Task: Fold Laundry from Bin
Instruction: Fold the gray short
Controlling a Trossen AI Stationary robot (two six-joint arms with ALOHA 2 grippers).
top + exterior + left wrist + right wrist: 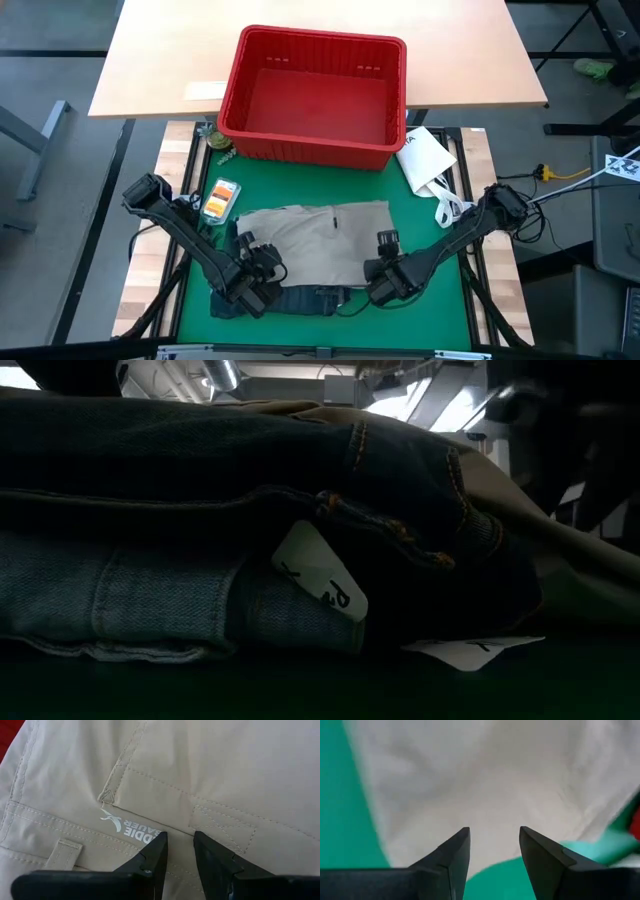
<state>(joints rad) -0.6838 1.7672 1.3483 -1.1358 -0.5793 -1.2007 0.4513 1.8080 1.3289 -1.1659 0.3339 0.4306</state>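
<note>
Jeans (pixel 300 298) lie folded at your near table edge, khakis (pixel 315 240) spread on the mat just beyond. Your left gripper (pixel 179 849) sits over the khaki waistband, fingers slightly apart; your right gripper (pixel 494 849) hangs open over the khakis' edge. Farther off stands the red bin (pixel 315 95)

**A robotics lab bench**

Two dark jointed robot arms (pixel 190 240) are bolted at a green mat (pixel 440 270) on a slatted wooden frame. At twelve o'clock stands a pale wooden desk (pixel 160 60); cables (pixel 560 175) trail across grey flooring at three o'clock.
</note>
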